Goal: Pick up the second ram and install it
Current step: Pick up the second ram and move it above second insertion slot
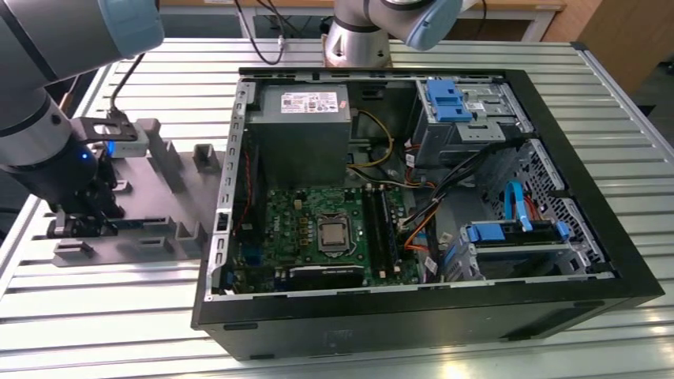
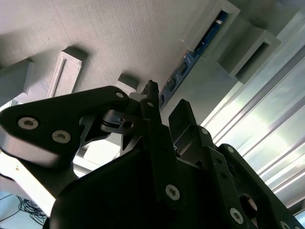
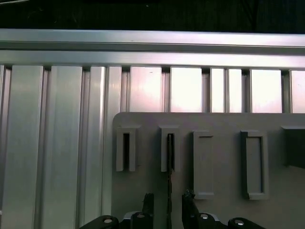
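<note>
The second ram [image 2: 187, 62] is a thin blue-green stick standing on edge in a slot of a grey holder plate [image 2: 109, 33]. In the first wrist view I look along the top edge of the ram [image 3: 169, 183]. My gripper [image 2: 167, 112] is down over the near end of the stick, open, with one dark finger [image 3: 148, 202] on each side and a gap to the board. In the exterior view my gripper [image 1: 82, 223] hangs low over the holder plate [image 1: 158, 197], at that view's left.
An open black computer case [image 1: 421, 197] lies at the exterior view's right of the holder, with its green motherboard [image 1: 311, 229] and long black slot rails [image 1: 377, 229] exposed. The holder has further raised slot blocks [image 3: 252, 164]. Everything rests on a ribbed aluminium table [image 1: 95, 316].
</note>
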`<state>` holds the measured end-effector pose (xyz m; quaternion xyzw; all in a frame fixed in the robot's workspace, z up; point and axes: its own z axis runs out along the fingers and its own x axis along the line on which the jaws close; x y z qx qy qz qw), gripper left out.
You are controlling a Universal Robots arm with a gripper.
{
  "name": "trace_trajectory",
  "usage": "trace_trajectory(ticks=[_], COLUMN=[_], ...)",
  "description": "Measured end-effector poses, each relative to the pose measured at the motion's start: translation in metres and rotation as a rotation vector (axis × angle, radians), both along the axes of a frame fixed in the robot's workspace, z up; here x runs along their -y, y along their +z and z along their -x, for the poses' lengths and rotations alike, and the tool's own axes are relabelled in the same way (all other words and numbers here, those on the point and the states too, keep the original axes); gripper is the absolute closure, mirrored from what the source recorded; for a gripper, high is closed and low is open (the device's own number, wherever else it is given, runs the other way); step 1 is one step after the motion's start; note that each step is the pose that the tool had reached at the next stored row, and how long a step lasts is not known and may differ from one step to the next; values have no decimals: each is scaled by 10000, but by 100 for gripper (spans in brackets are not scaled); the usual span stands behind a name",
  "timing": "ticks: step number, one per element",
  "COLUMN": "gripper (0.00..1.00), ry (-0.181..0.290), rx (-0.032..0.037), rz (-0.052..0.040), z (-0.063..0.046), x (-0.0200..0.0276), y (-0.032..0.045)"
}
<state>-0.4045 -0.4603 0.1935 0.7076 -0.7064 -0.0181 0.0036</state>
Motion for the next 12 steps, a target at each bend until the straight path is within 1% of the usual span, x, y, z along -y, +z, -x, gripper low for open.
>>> trace_trajectory(ticks=[8, 12], gripper=[63, 63], ry=[0, -3], rx=[2, 3], rz=[-2, -2], z=[0, 0], x=[-1, -9], y=[-4, -11])
